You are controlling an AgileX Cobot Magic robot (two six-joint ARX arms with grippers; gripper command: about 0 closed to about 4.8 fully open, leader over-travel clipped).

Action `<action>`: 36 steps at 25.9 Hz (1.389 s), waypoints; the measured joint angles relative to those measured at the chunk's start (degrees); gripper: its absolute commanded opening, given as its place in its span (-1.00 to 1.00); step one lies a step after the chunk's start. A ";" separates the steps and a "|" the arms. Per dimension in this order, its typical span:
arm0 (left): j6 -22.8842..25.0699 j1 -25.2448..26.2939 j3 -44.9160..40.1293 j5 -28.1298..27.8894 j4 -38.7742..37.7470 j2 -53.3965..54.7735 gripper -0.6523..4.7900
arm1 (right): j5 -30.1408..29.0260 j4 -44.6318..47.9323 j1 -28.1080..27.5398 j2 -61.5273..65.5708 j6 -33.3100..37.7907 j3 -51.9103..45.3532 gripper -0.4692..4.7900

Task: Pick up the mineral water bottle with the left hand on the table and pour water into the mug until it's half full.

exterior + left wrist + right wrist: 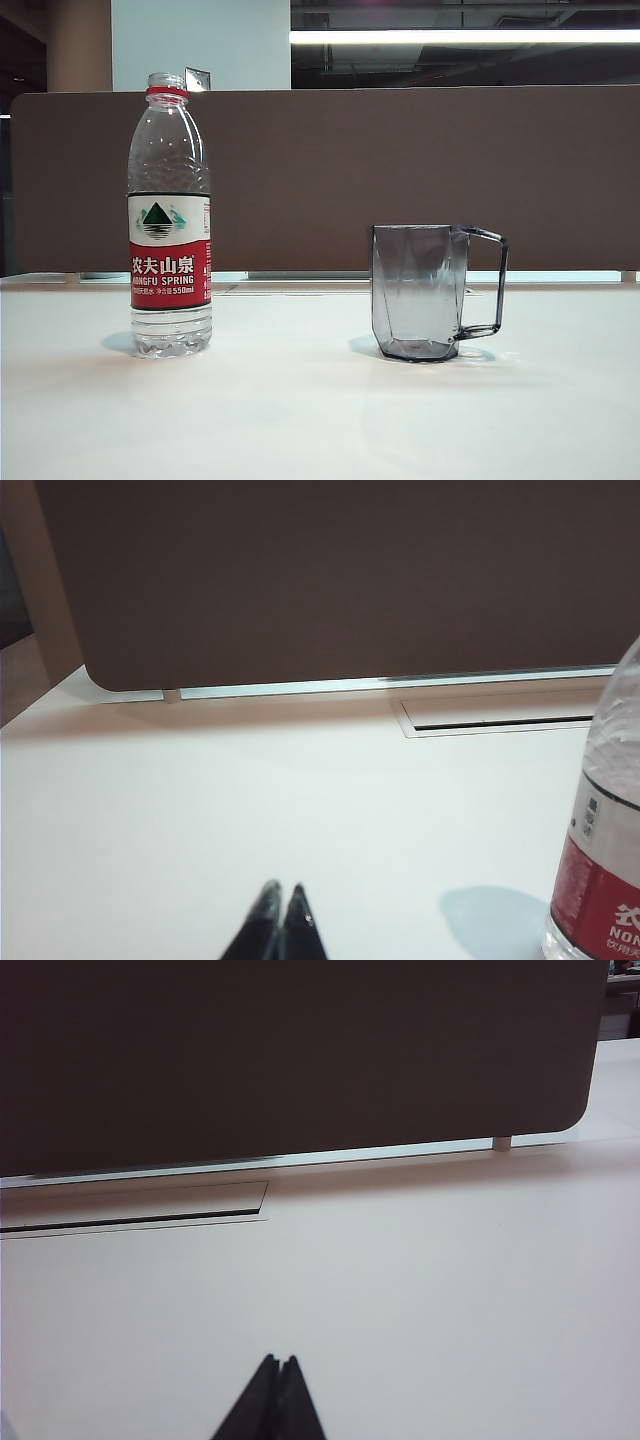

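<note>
brown partition panel (400, 180), ceiling strip light (460, 36)

Bare table (300, 420) lies wide open between the bottle (170, 215) and the mug (420, 292), which stand well apart. A brown partition (400, 170) walls off the far edge. Both end effectors, left (283, 892) and right (281, 1363), sit low with tips together.

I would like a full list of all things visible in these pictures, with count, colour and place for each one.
mineral water bottle: one, clear with red-and-white label, no cap, upright on the left.
mug: one, smoky-grey transparent, upright on the right, handle facing right, apparently empty.
table: one, white, under both.
partition: one, brown, behind the table.
cable slot: one, white cover, in the table near the partition.
left gripper: one, black, shut, low over the table, apart from the bottle.
right gripper: one, black, shut, low over bare table.
</note>
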 measured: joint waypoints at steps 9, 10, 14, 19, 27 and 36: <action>0.00 0.00 -0.02 -0.02 -3.04 0.00 -0.78 | 0.00 -1.22 0.02 0.00 0.00 0.00 -0.85; 0.02 0.00 -0.02 0.00 -3.04 0.00 -0.78 | 0.00 -1.29 0.02 0.00 0.00 0.00 -0.85; -1.46 0.00 -0.02 0.00 -3.02 0.00 -0.78 | 0.00 -1.27 0.07 0.00 0.07 0.00 -0.85; -6.40 0.00 0.09 0.00 -1.01 0.00 -0.78 | -0.02 -1.38 0.13 0.00 1.73 1.03 -0.85; -9.07 0.00 1.46 0.00 -1.05 0.07 -0.78 | -0.04 -4.46 0.13 0.11 1.81 7.63 -0.86; -9.20 -0.04 4.83 0.00 -1.55 4.00 -0.78 | -0.70 -7.72 0.17 2.32 1.53 14.75 -0.86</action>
